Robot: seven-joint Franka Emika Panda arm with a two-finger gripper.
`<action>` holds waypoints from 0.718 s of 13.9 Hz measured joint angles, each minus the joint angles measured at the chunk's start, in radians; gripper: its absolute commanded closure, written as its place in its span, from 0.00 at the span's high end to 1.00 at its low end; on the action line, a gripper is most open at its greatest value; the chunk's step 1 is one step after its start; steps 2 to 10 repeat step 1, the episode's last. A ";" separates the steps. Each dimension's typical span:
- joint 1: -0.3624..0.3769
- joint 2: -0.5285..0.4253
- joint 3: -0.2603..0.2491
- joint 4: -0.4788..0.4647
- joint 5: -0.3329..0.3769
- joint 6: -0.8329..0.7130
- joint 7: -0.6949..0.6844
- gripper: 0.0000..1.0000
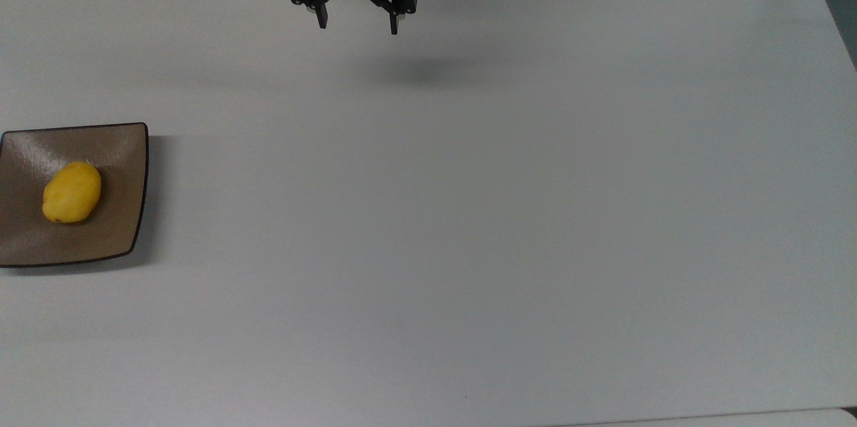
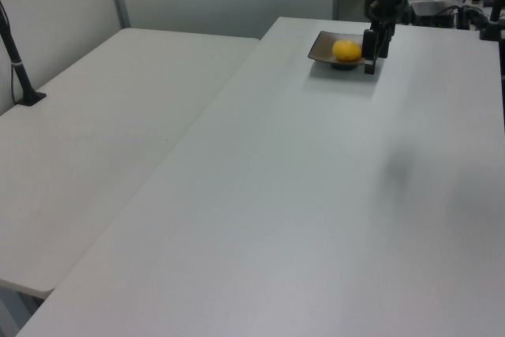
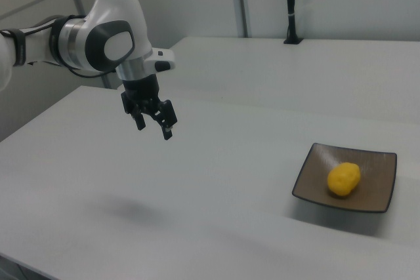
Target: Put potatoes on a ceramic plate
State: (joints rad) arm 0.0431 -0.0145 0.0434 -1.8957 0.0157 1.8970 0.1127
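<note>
Top view: your potato (image 1: 71, 192) sits on the ceramic plate (image 1: 127, 146) at the counter (image 1: 469, 213) edge. Tool (image 1: 357, 27) hangs spread wide, empty, well apart, so placement looks done.

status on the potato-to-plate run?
Done: the potato lies on the ceramic plate, near its middle. In hand: nothing; the claw hangs open and empty above the table, well away from the plate. Left: no other potato is in sight, so placement looks complete.
</note>
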 measured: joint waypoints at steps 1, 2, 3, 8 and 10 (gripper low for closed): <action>-0.001 0.000 -0.001 0.000 0.000 0.000 -0.005 1.00; -0.001 0.000 -0.001 0.000 0.000 0.000 -0.005 1.00; -0.001 0.000 -0.001 0.000 0.000 0.000 -0.005 1.00; -0.001 0.000 -0.001 0.000 0.000 0.000 -0.005 1.00; -0.001 0.000 -0.001 0.000 0.000 0.000 -0.005 1.00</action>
